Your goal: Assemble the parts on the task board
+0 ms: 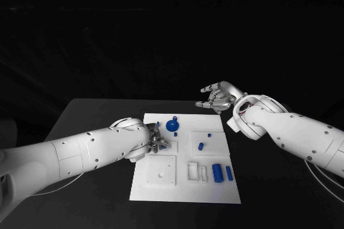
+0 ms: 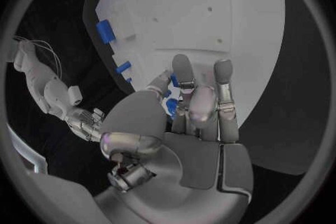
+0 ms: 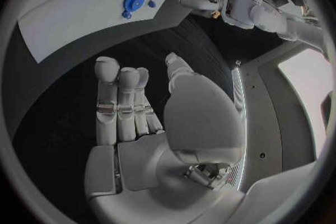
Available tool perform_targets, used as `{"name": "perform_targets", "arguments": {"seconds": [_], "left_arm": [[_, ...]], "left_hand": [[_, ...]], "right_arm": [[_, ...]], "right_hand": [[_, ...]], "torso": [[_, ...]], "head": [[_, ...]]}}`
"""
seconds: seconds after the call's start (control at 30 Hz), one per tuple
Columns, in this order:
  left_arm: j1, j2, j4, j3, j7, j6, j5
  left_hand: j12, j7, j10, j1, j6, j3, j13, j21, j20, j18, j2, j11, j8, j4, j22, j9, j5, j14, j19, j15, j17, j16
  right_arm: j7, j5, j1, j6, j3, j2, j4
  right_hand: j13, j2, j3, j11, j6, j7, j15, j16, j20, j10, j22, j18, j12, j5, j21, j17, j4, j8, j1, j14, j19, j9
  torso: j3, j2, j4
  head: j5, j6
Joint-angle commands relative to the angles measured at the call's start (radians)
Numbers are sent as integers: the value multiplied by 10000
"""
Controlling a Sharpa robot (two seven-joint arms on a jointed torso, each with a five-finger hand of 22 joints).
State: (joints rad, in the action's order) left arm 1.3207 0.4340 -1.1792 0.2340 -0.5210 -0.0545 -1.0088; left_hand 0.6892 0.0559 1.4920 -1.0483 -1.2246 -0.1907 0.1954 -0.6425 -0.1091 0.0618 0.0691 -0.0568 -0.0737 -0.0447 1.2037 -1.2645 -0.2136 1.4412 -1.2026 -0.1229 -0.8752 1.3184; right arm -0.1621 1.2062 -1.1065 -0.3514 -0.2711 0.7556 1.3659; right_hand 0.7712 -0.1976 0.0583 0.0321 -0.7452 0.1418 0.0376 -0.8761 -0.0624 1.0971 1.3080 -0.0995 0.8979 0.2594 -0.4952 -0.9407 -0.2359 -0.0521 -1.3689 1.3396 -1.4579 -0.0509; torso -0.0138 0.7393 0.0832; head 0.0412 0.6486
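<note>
A black tabletop (image 1: 93, 114) is carrying a white task board (image 1: 215, 187) at its middle, and everything here is placed against that board. The left arm (image 1: 79, 152) is reaching in over the board's left edge, and the right arm (image 1: 301, 132) is hanging beyond the board's far right corner. The left hand (image 1: 157, 142) is sitting low over the board's left side, its fingers (image 2: 183, 70) curled close together around a small blue part (image 2: 170, 105); whether they are actually pinching it I cannot tell. The right hand (image 1: 218, 97) is hovering off the board, past its far right corner, fingers (image 3: 119, 98) straight and pressed side by side with the thumb held apart, holding nothing. On the board, a round blue wheel (image 1: 173, 124) is standing near the far edge, just beside the left hand. Two blue cylinders (image 1: 217, 172) are lying side by side near the board's right edge toward the near end. A short blue block (image 1: 201, 146) is sitting in the middle of the right half, with a tiny blue peg (image 1: 209, 135) just beyond it.
</note>
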Motion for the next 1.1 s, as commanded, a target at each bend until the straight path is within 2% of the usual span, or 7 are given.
{"name": "perform_targets", "arguments": {"seconds": [0.03, 0.5, 0.63, 0.73, 0.77, 0.83, 1.1], "left_arm": [[-78, -36, 24, 43, -126, 331, 40], [-84, -40, 105, 42, -148, 283, 40], [-84, 0, 94, 40, -139, 227, 40], [-85, 60, 59, 37, -116, 171, 40], [-85, 84, 43, 35, -107, 160, 40], [-84, 135, 2, 32, -88, 142, 41], [-74, 393, -278, -58, 110, 230, 501]], "left_hand": [[-49, -1245, 234, 106, -1735, 112, -11, 70, 8, -33, -263, -340, -11, 77, 35, 39, 30, 2, -83, -61, 21, -56], [-59, -1245, 231, 119, -1740, 220, -18, 231, -15, -61, -598, -341, -29, 522, 186, 62, 248, 1, -157, -72, 23, -73], [-63, -1245, 236, 178, -1769, 236, -21, 286, -14, -61, -749, -339, -36, 776, 242, 51, 710, 0, -176, -75, 32, -81], [-66, -1250, 237, 221, -1806, 97, -24, 334, -16, -63, -1090, -339, -32, 1119, 291, 56, 1057, -1, -197, -76, 40, -90], [-65, -1256, 239, 295, -1844, -42, -25, 343, -18, -66, -1382, -340, -35, 1356, 308, 66, 1467, 1, -202, -74, 35, -89], [-73, -1238, 237, 378, -1888, -214, -34, 381, -37, -79, -1924, -336, -28, 1884, 336, 81, 1631, -4, -210, -83, 48, -99], [-108, -1208, 236, 49, -1904, 1723, -75, 505, -95, -160, -2140, -310, 6, 2743, 402, 123, 1624, -34, -211, -81, 114, -165]], "right_arm": [[50, 1, 3, 80, -6, -8, 2], [63, -18, 15, 70, -6, -22, -20], [67, -20, 27, 64, -6, -28, -27], [73, -22, 38, 57, -6, -29, -32], [75, -23, 42, 54, -6, -28, -34], [79, -30, 47, 47, -6, -27, -37], [95, -45, 90, 27, -6, -47, -76]], "right_hand": [[-8, -9, -26, -26, -54, -18, 44, -37, 14, 22, 554, -156, 52, 67, 9, 2, -59, -1, 59, -9, -77, -15], [-8, -9, -26, -26, -54, -18, 44, -37, 14, 22, 554, -156, 52, 67, 9, 2, -59, -1, 59, -9, -77, -15], [-8, -9, -27, -26, -54, -18, 44, -37, 14, 22, 553, -156, 52, 67, 10, 3, -59, -1, 59, -9, -77, -15], [-18, -13, -33, -24, -30, -15, 42, -27, 16, 19, 546, -159, 42, 77, 51, 8, -89, -1, 56, -11, -72, -15], [-18, -13, -33, -24, -30, -15, 42, -27, 16, 19, 546, -159, 42, 77, 51, 8, -89, -1, 56, -11, -72, -15], [-18, -13, -33, -24, -30, -15, 42, -27, 16, 19, 546, -159, 42, 77, 51, 8, -89, -1, 56, -11, -72, -15], [-22, -16, -36, -22, -12, -13, 42, -20, 16, 20, 539, -162, 41, 79, 85, 12, -102, -1, 38, -12, -69, -14]], "torso": [[-9, -5, 3], [-16, -1, 1], [-15, 6, -3], [-16, 0, -6], [-18, -1, -5], [-20, -10, -1], [-19, -29, 1]], "head": [[10, 6], [15, 9], [19, 5], [21, 6], [24, 7], [35, 10], [-27, -95]]}}
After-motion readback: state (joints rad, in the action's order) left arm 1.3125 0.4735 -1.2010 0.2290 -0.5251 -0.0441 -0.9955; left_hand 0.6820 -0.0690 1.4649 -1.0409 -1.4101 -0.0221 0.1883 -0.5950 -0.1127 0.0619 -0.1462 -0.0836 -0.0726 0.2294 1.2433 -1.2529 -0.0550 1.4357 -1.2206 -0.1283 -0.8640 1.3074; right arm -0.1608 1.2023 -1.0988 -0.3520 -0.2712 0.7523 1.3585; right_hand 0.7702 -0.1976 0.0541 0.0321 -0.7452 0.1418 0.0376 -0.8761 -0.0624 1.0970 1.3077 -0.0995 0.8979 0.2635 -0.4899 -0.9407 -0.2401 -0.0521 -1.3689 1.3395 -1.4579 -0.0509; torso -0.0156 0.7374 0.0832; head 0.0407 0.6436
